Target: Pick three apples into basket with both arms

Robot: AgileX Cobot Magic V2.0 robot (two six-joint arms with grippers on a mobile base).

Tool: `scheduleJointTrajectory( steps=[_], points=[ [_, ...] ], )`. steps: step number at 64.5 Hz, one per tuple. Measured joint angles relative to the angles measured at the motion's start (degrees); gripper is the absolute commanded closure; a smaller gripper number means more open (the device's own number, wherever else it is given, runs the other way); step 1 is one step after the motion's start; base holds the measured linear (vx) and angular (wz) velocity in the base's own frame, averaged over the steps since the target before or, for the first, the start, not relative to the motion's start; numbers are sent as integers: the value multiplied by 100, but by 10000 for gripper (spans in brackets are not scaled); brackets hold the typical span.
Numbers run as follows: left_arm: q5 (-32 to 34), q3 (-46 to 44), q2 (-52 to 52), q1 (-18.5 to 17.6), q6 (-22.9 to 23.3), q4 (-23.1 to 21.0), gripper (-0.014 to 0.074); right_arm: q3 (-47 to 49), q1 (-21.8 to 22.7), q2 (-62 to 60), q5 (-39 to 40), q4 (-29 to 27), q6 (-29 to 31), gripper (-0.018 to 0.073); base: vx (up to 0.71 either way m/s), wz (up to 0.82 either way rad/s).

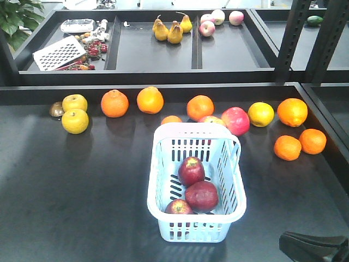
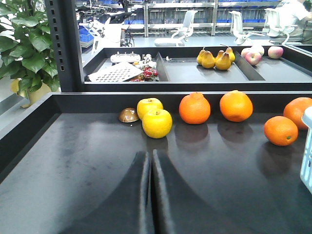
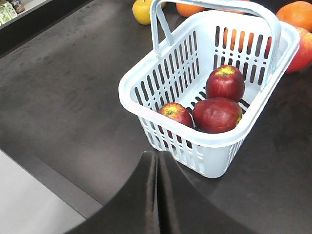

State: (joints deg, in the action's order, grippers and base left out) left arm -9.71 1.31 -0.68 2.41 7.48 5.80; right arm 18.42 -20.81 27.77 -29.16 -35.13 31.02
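three apples [image 1: 192, 170] [image 1: 201, 195] [image 1: 178, 207] sit inside the basket [image 1: 163, 180], all dark red with a yellowish patch at the stem. one lies toward the basket's middle, one just nearer the front wall and touching it, the third in the front-left corner against the slotted wall. in the right wrist view the same three [image 3: 224, 83] [image 3: 216, 114] [image 3: 174, 115] are bunched at the near end of the basket [image 3: 141, 100], with a hoop handle standing up over them.

basket stands upright on the dark bench [image 1: 71, 196], roughly centre. behind the basket, a row of oranges [image 1: 114, 103] runs along the bench's back edge, with yellow apples [image 1: 74, 120] at its left end and a pink-red apple [image 1: 235, 120] just behind the basket's right rear corner. further back, a tray [image 1: 155, 54] holds pears [image 1: 167, 30].

left gripper [image 2: 150, 190]: jaws pressed together, nothing between them, hovering over bare bench well left of the basket [image 2: 307, 151], whose edge only just shows.

right gripper [image 3: 158, 190]: jaws closed too, empty, just outside the basket's near wall. in the front view only a black piece of the right arm [image 1: 313, 246] shows, low and to the basket's right.
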Motion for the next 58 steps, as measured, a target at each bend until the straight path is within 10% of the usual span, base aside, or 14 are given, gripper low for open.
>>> scheduleJointTrajectory(
  steps=[35, 58],
  points=[
    [0, 0, 0, 0, 0, 0, 603, -658, 0, -81, 560, 11, -135, 564, 0, 0],
    [0, 0, 0, 0, 0, 0, 603, -1950, 208, -957, 2477, 2020, -2954, 564, 0, 0]
  ],
)
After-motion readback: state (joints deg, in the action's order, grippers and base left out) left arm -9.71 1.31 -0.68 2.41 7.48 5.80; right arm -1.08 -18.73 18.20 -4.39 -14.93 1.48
